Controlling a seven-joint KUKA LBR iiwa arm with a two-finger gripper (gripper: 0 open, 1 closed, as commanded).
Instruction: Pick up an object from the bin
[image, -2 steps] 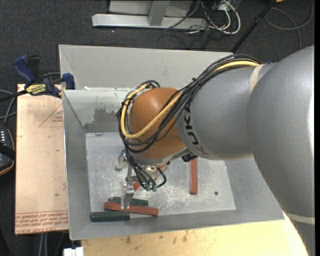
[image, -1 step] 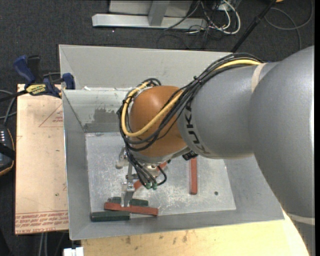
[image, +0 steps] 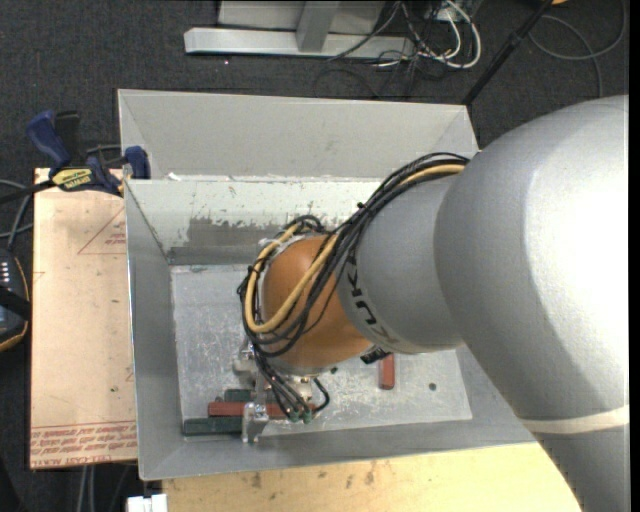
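Camera view, looking down into the grey metal bin (image: 150, 300): the arm (image: 520, 270) is spanning the bin from the right and is holding its orange wrist cover (image: 305, 300), wrapped in looping cables (image: 262, 285), over the middle of the floor. The gripper (image: 254, 418) is pointing down near the front left corner, and its tip is sitting just beside, perhaps touching, two flat bars lying side by side along the front wall: a short red bar (image: 226, 408) and, nearer the wall, a longer dark bar (image: 208, 427). Whether the gripper is spread or pressed together cannot be told, since wrist and wiring are hiding it; nothing is visibly being pinched. A small red-brown block (image: 387, 373) is lying well apart to the right, close under the arm. Judging from this layout, the step in hand is the final approach on the two bars. Doing it well is likely calling for straddling a single bar across its narrow side, not both at once, for keeping clear of the front wall so that the tool is not scraping metal, and for seating low enough that a thin flat piece is not slipping out during the lift
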